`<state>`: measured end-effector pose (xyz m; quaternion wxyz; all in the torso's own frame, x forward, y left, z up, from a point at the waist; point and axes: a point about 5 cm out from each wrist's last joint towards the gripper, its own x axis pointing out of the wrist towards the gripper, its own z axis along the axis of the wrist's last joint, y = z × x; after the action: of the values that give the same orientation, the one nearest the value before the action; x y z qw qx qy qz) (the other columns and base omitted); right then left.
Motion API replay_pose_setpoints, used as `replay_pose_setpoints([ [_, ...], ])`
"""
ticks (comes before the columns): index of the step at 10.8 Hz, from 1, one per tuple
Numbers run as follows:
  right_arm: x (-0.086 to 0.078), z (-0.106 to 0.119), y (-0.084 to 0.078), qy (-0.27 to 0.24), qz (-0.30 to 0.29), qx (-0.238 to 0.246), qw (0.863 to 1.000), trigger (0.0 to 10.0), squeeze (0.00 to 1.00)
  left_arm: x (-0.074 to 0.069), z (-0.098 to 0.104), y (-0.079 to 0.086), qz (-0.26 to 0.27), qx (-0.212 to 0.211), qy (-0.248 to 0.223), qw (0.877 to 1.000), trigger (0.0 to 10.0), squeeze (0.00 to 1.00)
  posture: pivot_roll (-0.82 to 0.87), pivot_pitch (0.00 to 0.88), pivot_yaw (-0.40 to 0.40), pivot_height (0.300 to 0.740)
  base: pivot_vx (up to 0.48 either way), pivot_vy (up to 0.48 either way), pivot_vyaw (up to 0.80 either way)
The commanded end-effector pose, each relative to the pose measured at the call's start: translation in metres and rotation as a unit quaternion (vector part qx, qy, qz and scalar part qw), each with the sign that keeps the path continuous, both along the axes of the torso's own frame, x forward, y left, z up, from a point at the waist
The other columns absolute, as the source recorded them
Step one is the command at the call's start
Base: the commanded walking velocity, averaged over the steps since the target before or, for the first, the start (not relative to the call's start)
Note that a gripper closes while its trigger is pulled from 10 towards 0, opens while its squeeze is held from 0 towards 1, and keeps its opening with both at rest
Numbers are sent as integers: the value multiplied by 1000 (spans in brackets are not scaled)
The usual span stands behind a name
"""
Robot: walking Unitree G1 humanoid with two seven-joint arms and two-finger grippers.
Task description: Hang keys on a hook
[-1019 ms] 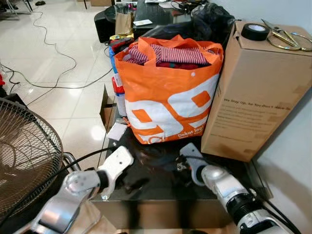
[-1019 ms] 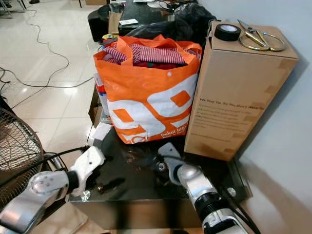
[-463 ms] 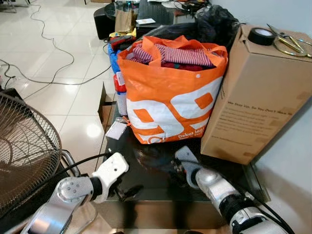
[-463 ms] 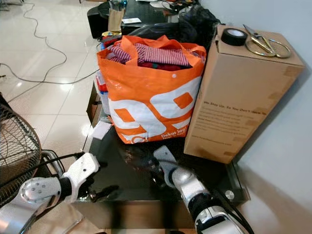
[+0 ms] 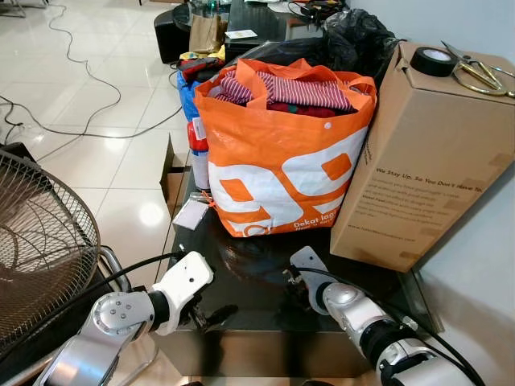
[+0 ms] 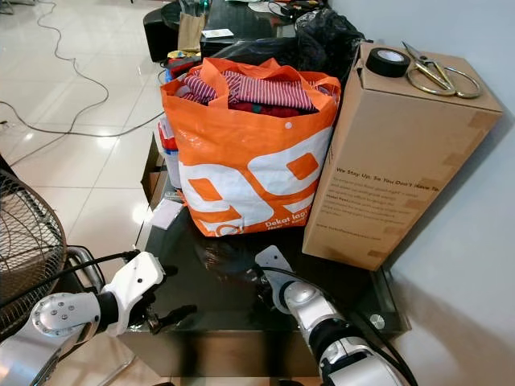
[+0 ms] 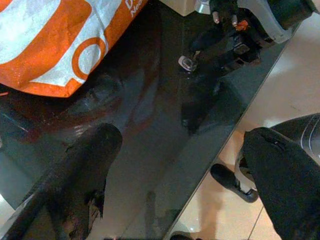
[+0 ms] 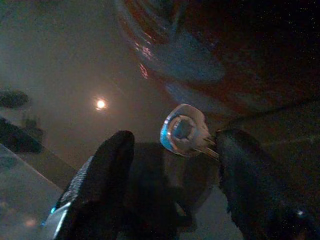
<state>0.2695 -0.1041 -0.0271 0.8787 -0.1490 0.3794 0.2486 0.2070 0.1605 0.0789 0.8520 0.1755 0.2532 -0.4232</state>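
One small silver metal key [image 8: 184,134] on black glass table [image 5: 257,310], right gripper [image 8: 175,170] fingers spread around it, left gripper [image 7: 180,185] fingers spread at 8 o'clock, one orange bag [image 5: 282,161] at 12.

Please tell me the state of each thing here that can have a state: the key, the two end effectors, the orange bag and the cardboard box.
key: lying flat on the black glass table, not lifted
right end effector: open, one finger at each side of the key
left end effector: open, low at the table's front edge, holding nothing
orange bag: upright, open at top, full of clothes
cardboard box: upright, closed, tape roll and scissors on top
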Motion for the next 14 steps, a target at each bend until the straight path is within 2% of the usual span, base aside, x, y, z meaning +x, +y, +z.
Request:
replay_pose_setpoints([
  [1, 3, 2, 0, -8, -8, 6, 1000, 0, 0, -1, 3, 2, 4, 3, -4, 1000, 10000, 0, -59, 0, -48, 740, 0, 0, 0],
  [4, -2, -2, 10, -8, -12, 17, 1000, 0, 0, -8, 7, 6, 6, 9, 0, 1000, 10000, 0, -31, 1, -52, 740, 0, 0, 0],
  [7, -8, -7, 10, 0, -21, 14, 1000, 0, 0, -15, 10, 8, 5, 13, 8, 1000, 10000, 0, -17, 30, -53, 740, 0, 0, 0],
  [9, -11, -10, 7, 2, -28, 8, 1000, 0, 0, -18, 9, 8, 6, 14, 13, 1000, 10000, 0, -22, 28, -52, 740, 0, 0, 0],
  [14, -6, -7, -8, -17, -59, 0, 998, 0, 0, -9, 6, -1, 0, 4, 6, 1000, 10000, 0, -59, 0, -33, 740, 0, 0, 0],
])
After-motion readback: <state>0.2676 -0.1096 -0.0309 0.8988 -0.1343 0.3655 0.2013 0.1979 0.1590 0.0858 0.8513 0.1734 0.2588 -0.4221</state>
